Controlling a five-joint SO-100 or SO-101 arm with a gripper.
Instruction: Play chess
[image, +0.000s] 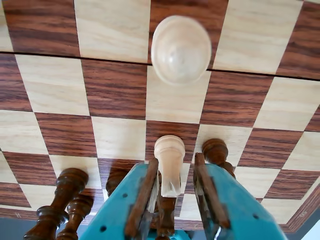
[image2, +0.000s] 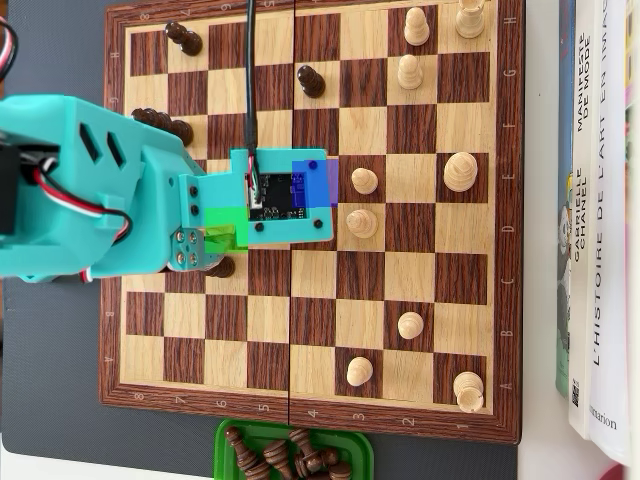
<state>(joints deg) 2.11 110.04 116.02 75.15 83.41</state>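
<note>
In the wrist view my teal gripper (image: 176, 160) comes up from the bottom edge, jaws apart around a light chess piece (image: 169, 150). The piece sits against the left jaw, and bare board shows between it and the right jaw. A dark piece (image: 215, 150) stands just outside the right jaw. Another light piece (image: 181, 49) lies straight below the camera. In the overhead view the teal arm (image2: 110, 190) reaches over the left half of the chessboard (image2: 310, 330) and hides the jaws. A dark piece (image2: 222, 267) peeks out beside the arm.
Dark pieces (image: 60, 200) stand at the wrist view's lower left. Light pawns (image2: 365, 180) (image2: 361, 222) sit just right of the camera board, with more light pieces (image2: 460, 172) further right. A green tray (image2: 228, 440) of taken dark pieces lies below the board. Books (image2: 600, 200) line the right edge.
</note>
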